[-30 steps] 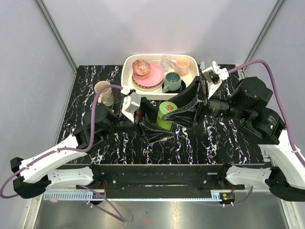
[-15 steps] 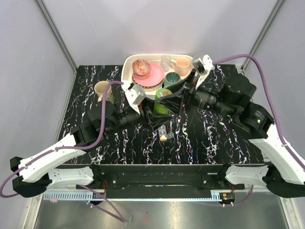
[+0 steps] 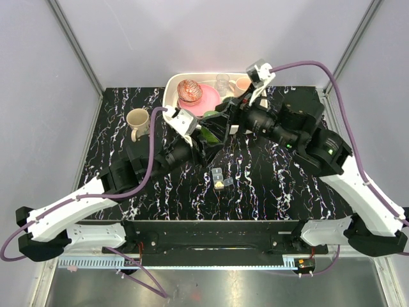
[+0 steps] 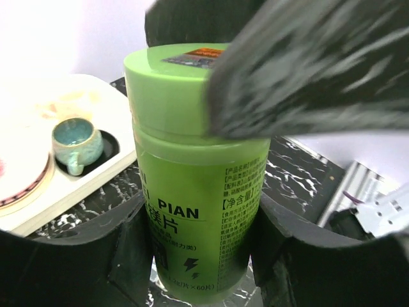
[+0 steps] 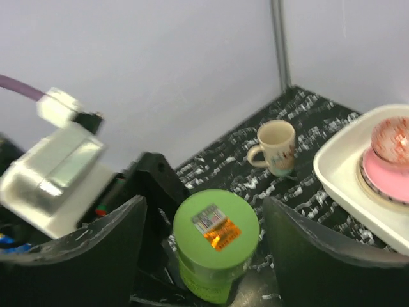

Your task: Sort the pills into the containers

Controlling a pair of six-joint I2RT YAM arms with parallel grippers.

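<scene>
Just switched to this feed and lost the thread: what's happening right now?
The left end effector grips the green bottle by its body. The right end effector is open, straddling the lid without touching. The containers sit on the table, yellowish pills in or beside them; too small to tell.

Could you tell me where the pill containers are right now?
In the top view, the containers lie on the table near its centre, between the green bottle and the arms' bases.
</scene>
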